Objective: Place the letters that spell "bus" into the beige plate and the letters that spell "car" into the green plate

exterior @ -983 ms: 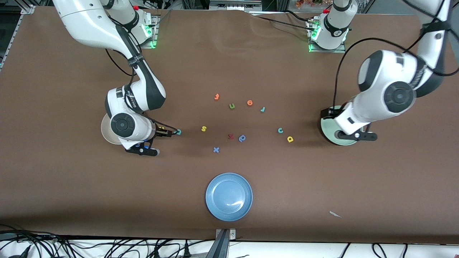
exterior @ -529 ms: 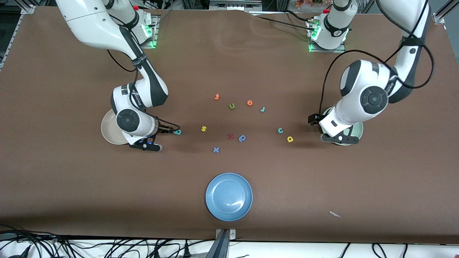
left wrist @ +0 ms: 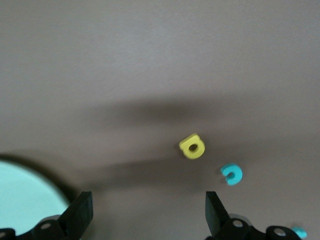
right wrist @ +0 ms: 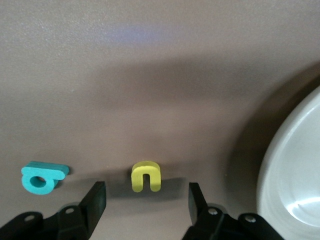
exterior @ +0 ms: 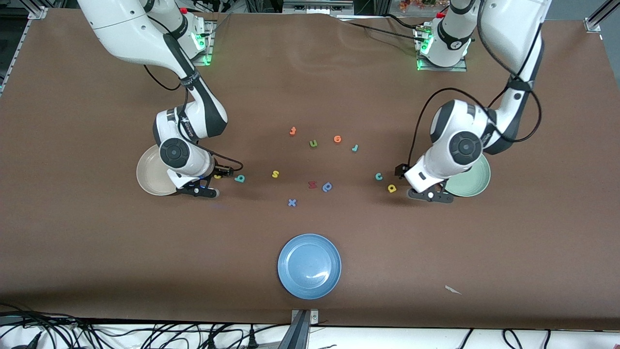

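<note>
Two grippers sit low over the table, and nearest the front camera you see the blue plate (exterior: pixel 309 265), well apart from everything else. Farther up lie a blue x (exterior: pixel 291 202), a red letter (exterior: pixel 312 184) and a blue p-like letter (exterior: pixel 327 186). In the next band, your right gripper (right wrist: pixel 145 196) hangs just beside the beige plate (exterior: pixel 150 178), toward the right arm's end of the table; its fingers stand spread, released, with the yellow u (right wrist: pixel 145 176) lying on the table between them and untouched, and the teal b (right wrist: pixel 42 176) just beside. The yellow s (exterior: pixel 275 174) lies nearer the table's middle. Your left gripper (left wrist: pixel 147 210) hangs beside the green plate (exterior: pixel 473 178), toward the left arm's end, fingers wide apart and gripping nothing; the yellow a (left wrist: pixel 192 147) and the teal c (left wrist: pixel 232 174) lie on the table close in front of it. Farthest from the camera you find the thin teal r (exterior: pixel 355 148), an olive-green u (exterior: pixel 313 143) and two orange letters (exterior: pixel 337 139). Both plates you can see hold no letters.
</note>
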Tool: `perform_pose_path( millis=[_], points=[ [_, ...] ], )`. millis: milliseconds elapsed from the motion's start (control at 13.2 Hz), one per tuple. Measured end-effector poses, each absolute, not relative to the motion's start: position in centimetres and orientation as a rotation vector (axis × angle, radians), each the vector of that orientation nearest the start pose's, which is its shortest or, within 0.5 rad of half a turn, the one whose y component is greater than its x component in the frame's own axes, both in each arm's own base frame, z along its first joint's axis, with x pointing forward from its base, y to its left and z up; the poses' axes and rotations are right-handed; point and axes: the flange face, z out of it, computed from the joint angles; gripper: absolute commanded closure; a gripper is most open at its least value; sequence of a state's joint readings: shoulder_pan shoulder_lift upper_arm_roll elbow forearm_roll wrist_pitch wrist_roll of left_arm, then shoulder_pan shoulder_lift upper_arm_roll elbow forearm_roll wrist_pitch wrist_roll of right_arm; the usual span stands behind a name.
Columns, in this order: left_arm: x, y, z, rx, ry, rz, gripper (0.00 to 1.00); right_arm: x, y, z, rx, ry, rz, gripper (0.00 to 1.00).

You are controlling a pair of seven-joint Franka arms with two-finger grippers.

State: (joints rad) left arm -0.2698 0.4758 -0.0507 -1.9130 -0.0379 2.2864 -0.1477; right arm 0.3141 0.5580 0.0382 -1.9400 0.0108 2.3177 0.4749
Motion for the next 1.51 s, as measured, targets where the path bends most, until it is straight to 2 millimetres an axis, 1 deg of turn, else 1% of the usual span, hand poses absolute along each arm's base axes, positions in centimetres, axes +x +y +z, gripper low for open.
perform_pose_path(
  millis=[76,227,378,453,680,756,831,907,1134,1512],
  points=[
    [58.6,-20.1,22.7,-3.159,0.232,0.164,0.04,56.4,20.7,17.9,-3.168,0.214,0.279,0.42],
    [58.5,-21.2,20.8,-3.184,0.221,0.147,0.02,56.5,20.7,18.0,-3.168,0.213,0.276,0.42],
    [58.6,-22.4,19.4,-3.196,0.219,0.133,0.02,56.7,20.8,18.2,-3.162,0.213,0.244,0.42],
    [58.7,-22.6,19.0,-3.194,0.219,0.133,0.02,56.9,20.9,18.2,-3.157,0.213,0.219,0.41],
    [59.1,-22.3,18.3,-3.196,0.208,0.100,0.03,56.7,21.1,17.9,-3.153,0.207,0.194,0.42],
    [59.2,-22.2,17.9,-3.197,0.205,0.086,0.06,56.6,21.2,17.8,-3.153,0.205,0.196,0.46],
    [59.2,-22.2,17.5,-3.197,0.204,0.085,0.10,56.5,21.2,17.8,-3.154,0.203,0.197,0.47],
    [59.2,-22.2,17.2,-3.196,0.203,0.084,0.10,56.5,21.2,17.8,-3.154,0.203,0.197,0.47],
    [59.2,-22.3,17.0,-3.197,0.206,0.081,0.10,56.6,21.2,17.8,-3.152,0.203,0.185,0.47],
    [58.8,-23.2,16.9,-3.193,0.224,0.088,0.07,56.9,21.0,17.5,-3.146,0.201,0.151,0.46]
  ],
)
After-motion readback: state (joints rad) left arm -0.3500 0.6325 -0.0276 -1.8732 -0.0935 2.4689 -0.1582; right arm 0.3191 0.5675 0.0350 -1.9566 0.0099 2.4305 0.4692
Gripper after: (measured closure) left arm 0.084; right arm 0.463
